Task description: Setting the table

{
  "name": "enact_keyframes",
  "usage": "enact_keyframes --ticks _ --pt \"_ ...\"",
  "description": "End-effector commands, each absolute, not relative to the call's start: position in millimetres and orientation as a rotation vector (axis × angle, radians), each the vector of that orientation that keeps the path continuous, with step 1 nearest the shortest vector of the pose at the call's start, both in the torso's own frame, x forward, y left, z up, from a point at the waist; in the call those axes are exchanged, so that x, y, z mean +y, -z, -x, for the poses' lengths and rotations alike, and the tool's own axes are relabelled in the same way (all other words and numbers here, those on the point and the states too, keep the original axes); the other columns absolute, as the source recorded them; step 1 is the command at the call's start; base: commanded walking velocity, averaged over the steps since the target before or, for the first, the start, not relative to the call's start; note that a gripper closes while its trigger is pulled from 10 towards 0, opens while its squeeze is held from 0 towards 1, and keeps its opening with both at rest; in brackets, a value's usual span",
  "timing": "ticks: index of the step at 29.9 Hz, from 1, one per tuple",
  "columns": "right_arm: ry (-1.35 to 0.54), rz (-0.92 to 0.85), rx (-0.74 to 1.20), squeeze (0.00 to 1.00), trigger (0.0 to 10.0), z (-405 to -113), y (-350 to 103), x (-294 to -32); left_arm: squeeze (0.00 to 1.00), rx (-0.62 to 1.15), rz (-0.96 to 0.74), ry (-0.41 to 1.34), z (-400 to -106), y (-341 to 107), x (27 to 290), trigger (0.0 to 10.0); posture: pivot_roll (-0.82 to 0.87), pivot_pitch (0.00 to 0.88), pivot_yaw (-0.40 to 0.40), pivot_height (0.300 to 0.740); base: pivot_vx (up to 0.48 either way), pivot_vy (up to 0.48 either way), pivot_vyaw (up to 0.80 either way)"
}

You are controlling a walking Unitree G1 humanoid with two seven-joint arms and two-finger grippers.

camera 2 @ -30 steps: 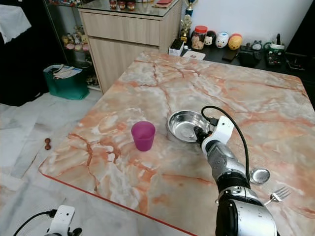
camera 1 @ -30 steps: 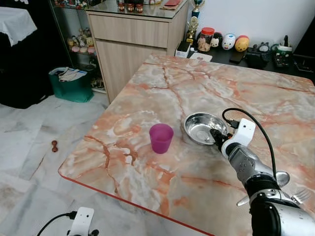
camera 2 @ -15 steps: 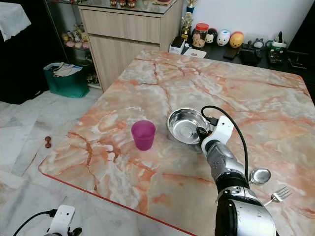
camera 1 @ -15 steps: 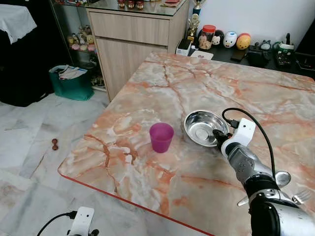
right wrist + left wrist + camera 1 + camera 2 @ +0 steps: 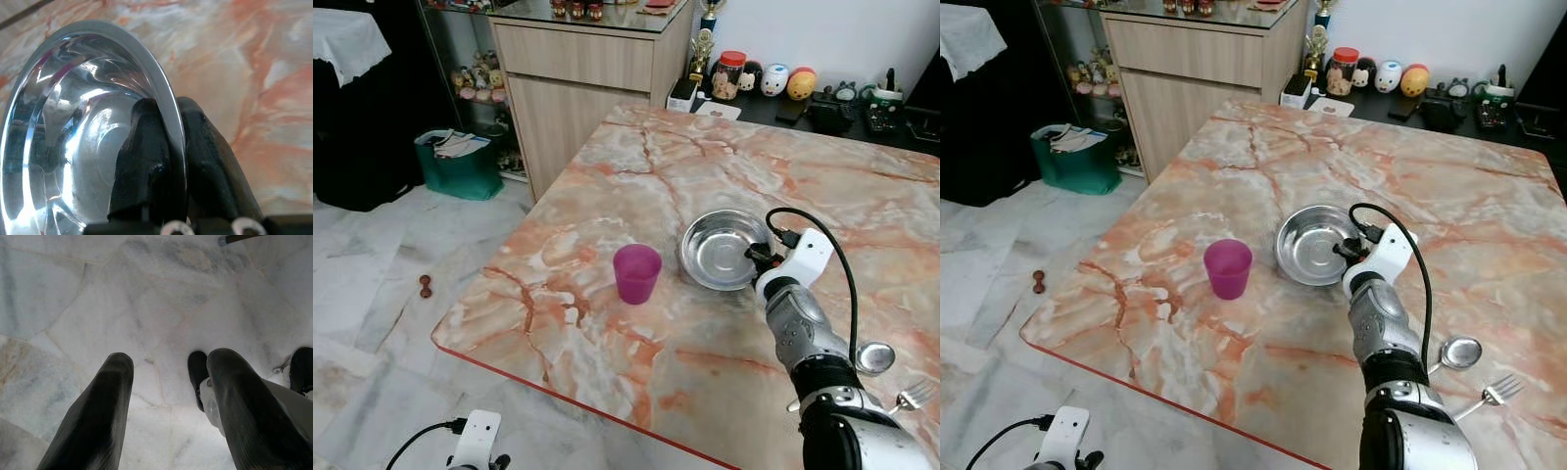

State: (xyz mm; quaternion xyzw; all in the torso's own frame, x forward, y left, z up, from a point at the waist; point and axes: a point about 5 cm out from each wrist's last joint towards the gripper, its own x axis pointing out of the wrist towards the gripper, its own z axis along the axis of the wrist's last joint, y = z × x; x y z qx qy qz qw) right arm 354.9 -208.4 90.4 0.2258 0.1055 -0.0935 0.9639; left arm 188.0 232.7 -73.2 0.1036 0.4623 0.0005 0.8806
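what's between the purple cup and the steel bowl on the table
Nothing: in the left eye view only bare marble table separates the purple cup from the steel bowl, whose right rim the right gripper pinches.

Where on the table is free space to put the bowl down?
Free: the wide far half beyond the steel bowl, and the near-left corner before the purple cup. Crowded: the near-right edge, with spoon and fork.

fork [image 5: 913, 395] cut by edge, shelf trinkets [image 5: 475, 81] indistinct
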Motion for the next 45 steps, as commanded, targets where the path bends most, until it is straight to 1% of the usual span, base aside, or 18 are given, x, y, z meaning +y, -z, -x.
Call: enact_keyframes --ticks 1,5,6,7,8,15,16,20,26,35,38,43,45 --pt "0.219 -0.476 0.109 0.00 0.0 -356 -105 -214 0.00 0.979 -0.233 0.003 -186 74 236 10.0 0.05 0.000 -0.019 0.740 0.000 0.000 0.00" --pt "0.249 -0.493 0.027 0.00 0.0 -354 -112 -219 0.00 0.979 -0.237 0.005 -186 74 236 10.0 0.05 0.000 -0.016 0.740 0.000 0.000 0.00" --pt "0.246 -0.505 -0.038 0.00 7.0 -353 -120 -220 0.00 0.979 -0.237 0.005 -186 73 236 10.0 0.05 0.000 -0.015 0.740 0.000 0.000 0.00" --pt "0.242 -0.507 -0.060 0.00 7.0 -352 -122 -220 0.00 0.978 -0.237 0.004 -186 73 236 10.0 0.05 0.000 -0.015 0.740 0.000 0.000 0.00" --pt "0.236 -0.523 -0.104 0.00 10.0 -351 -128 -219 0.00 0.978 -0.236 0.004 -186 73 237 10.0 0.05 0.000 -0.013 0.740 0.000 0.000 0.00" --pt "0.200 -0.564 -0.236 0.00 10.0 -344 -142 -211 0.00 0.969 -0.227 -0.004 -186 73 237 10.0 0.05 0.000 -0.013 0.740 0.000 0.000 0.00" --pt "0.194 -0.555 -0.273 0.00 10.0 -340 -145 -209 0.00 0.968 -0.222 -0.008 -186 73 237 10.0 0.05 0.000 -0.013 0.740 0.000 0.000 0.00" --pt "0.205 -0.510 -0.310 0.00 10.0 -331 -148 -210 0.00 0.970 -0.212 -0.014 -186 73 238 10.0 0.05 0.000 -0.012 0.740 0.000 0.000 0.00" --pt "0.209 -0.482 -0.310 0.00 10.0 -327 -147 -213 0.00 0.976 -0.214 -0.005 -185 73 238 10.0 0.05 0.000 -0.013 0.740 0.000 0.000 0.00" --pt "0.187 -0.481 -0.367 0.00 10.0 -334 -168 -214 0.00 0.966 -0.188 -0.006 -185 74 236 10.0 0.03 0.000 -0.014 0.740 0.000 0.000 0.00" --pt "0.177 -0.482 -0.364 0.00 10.0 -334 -168 -211 0.00 0.967 -0.190 -0.005 -184 74 236 10.0 0.03 0.000 -0.016 0.740 0.000 0.000 0.00" --pt "0.140 -0.462 -0.344 0.00 10.0 -334 -164 -199 0.00 0.969 -0.185 -0.008 -182 75 235 10.0 0.04 0.000 -0.017 0.740 -0.256 0.000 0.00" --pt "0.134 -0.422 -0.330 0.00 10.0 -334 -162 -195 0.00 0.972 -0.189 -0.005 -182 76 235 10.0 0.04 0.000 -0.014 0.740 -0.272 0.000 0.00"
